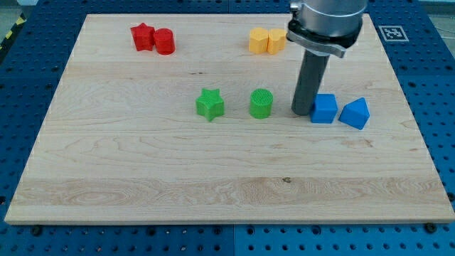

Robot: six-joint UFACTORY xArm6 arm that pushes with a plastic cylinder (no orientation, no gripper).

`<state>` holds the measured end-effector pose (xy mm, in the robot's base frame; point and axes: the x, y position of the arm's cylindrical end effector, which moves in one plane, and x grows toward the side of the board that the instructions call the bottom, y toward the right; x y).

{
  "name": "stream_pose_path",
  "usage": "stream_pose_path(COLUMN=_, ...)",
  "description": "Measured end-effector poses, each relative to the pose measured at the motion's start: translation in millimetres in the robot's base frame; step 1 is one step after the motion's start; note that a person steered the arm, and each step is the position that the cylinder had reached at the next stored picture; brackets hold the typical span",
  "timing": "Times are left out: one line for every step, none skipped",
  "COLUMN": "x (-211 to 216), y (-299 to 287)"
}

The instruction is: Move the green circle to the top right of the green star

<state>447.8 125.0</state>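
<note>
The green circle stands near the board's middle. The green star lies to its left, with a small gap between them. My tip rests on the board to the right of the green circle, a short gap away, and touches or nearly touches the left side of a blue cube.
A blue triangular block sits right of the blue cube. A red star and a red cylinder sit at the top left. Two yellow blocks sit at the top, beside the arm's body. The wooden board lies on a blue table.
</note>
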Motion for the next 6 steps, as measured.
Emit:
stream_pose_path(x=0.0, y=23.3)
stream_pose_path(x=0.0, y=37.3)
stream_pose_path(x=0.0, y=37.2)
stream_pose_path(x=0.0, y=15.7)
stream_pose_path(x=0.0, y=-30.9)
stream_pose_path(x=0.0, y=-78.8)
